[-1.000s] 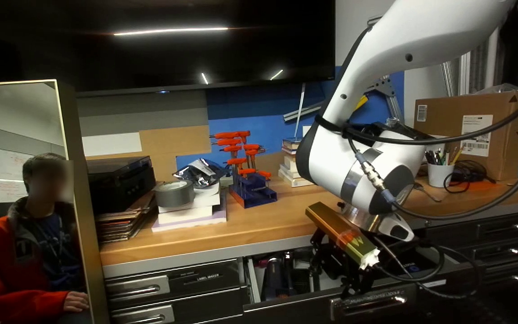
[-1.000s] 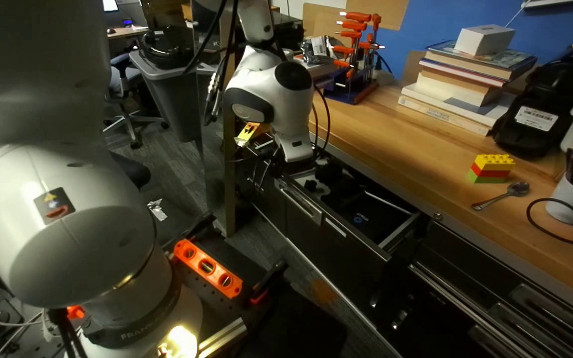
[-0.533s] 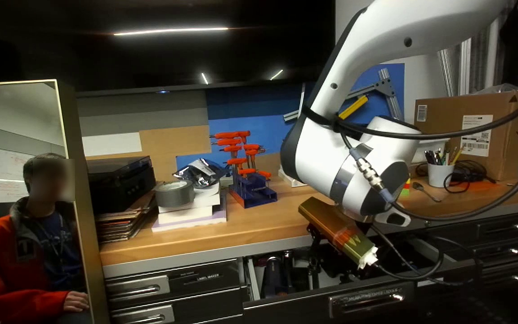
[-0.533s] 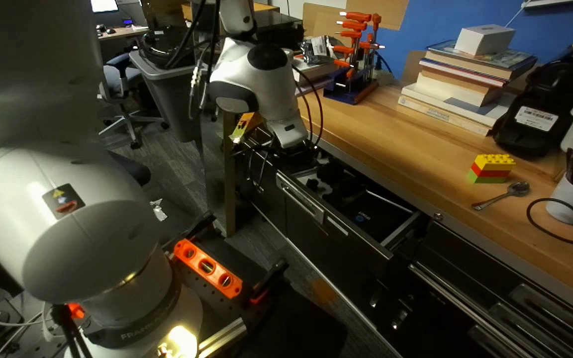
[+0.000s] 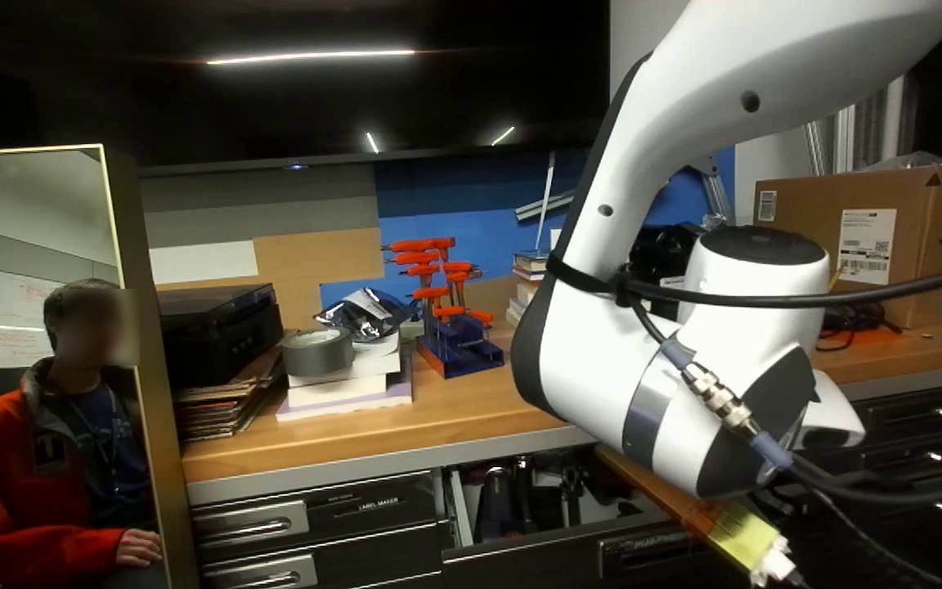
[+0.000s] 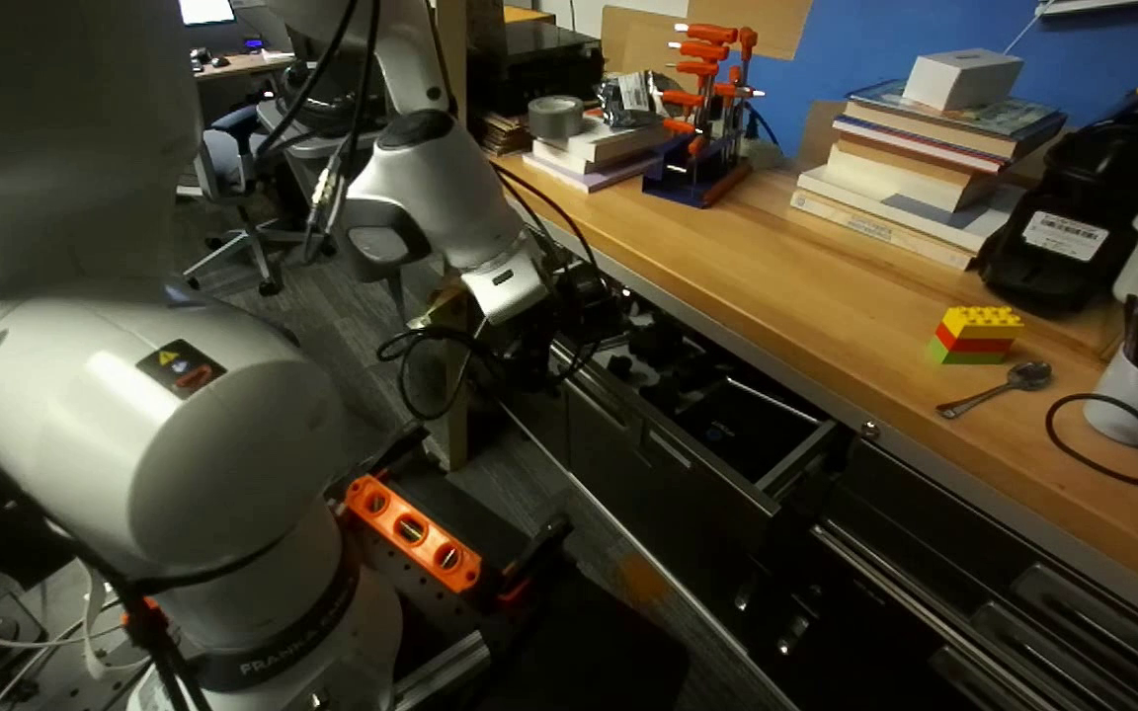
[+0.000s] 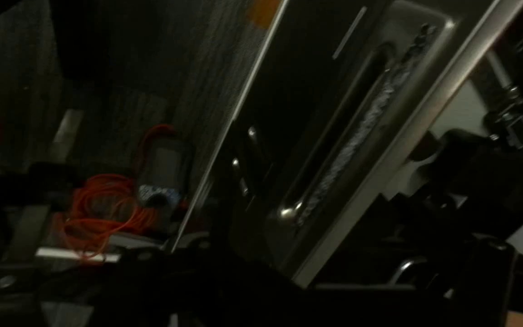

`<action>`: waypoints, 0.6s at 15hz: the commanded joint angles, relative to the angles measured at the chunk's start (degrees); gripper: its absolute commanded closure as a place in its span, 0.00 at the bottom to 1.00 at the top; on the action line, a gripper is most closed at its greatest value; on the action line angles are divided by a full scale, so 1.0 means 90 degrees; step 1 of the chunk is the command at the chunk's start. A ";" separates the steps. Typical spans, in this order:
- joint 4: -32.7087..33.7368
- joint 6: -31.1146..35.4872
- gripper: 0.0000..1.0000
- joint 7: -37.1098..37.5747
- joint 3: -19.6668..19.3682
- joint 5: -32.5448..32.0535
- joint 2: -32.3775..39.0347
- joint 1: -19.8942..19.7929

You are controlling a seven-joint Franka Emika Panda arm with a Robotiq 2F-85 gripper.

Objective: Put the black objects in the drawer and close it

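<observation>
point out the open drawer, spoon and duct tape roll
open drawer [image 7: 395,154], wrist view, front rim
spoon [image 6: 1027,375], in an exterior view, bowl
duct tape roll [image 5: 320,357], in an exterior view, outer side

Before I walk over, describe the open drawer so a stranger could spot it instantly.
Find the wooden workbench, then look just below its front edge. There the dark, open drawer juts out; unlike the shut drawers alongside, its cluttered inside shows.

Drawer [image 7: 410,144] ajar, rim slanting across view, handle [image 7: 350,147] along front, dark shapes [image 7: 463,152] inside (too dim to tell apart). At left, orange cable [image 7: 93,221] coiled beside greyish device [image 7: 165,159]. Gripper [image 7: 252,277] along bottom edge, jaws wide apart.
</observation>
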 commanded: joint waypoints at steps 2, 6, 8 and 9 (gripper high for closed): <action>0.0637 0.1729 0.00 -0.1516 0.0544 0.2304 0.0423 -0.0174; 0.1414 0.2560 0.00 -0.3314 0.1025 0.3887 0.0777 -0.0787; 0.1707 0.2509 0.00 -0.4206 0.1341 0.4156 0.0946 -0.1248; 0.1838 0.2421 0.00 -0.4631 0.1585 0.4216 0.1091 -0.1583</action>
